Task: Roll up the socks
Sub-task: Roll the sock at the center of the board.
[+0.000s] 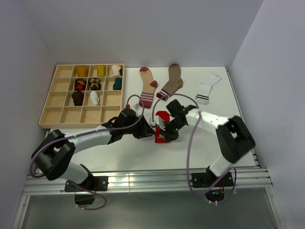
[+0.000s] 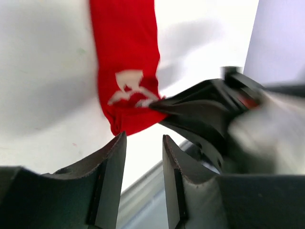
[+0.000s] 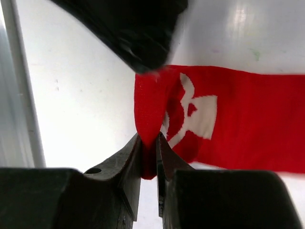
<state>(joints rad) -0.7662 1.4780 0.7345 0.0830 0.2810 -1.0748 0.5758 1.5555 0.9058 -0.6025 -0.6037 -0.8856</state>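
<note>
Edge of red sock [image 3: 248, 119] pinched by right hand [image 3: 148, 139], left hand [image 2: 144, 139] parted.

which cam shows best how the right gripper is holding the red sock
The right wrist view: the right gripper has its jaws closed on a folded end of the red sock, seen close up. The left wrist view shows that grip from the side, blurred. The top view shows only a small, partly hidden red patch.

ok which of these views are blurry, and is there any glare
left wrist: red sock and the right pincer are soft, smeared toward the right edge; right wrist: the left pincer at top is out of focus, pale sheen on the table; top external: sharp, evenly lit, soft shadows
</note>
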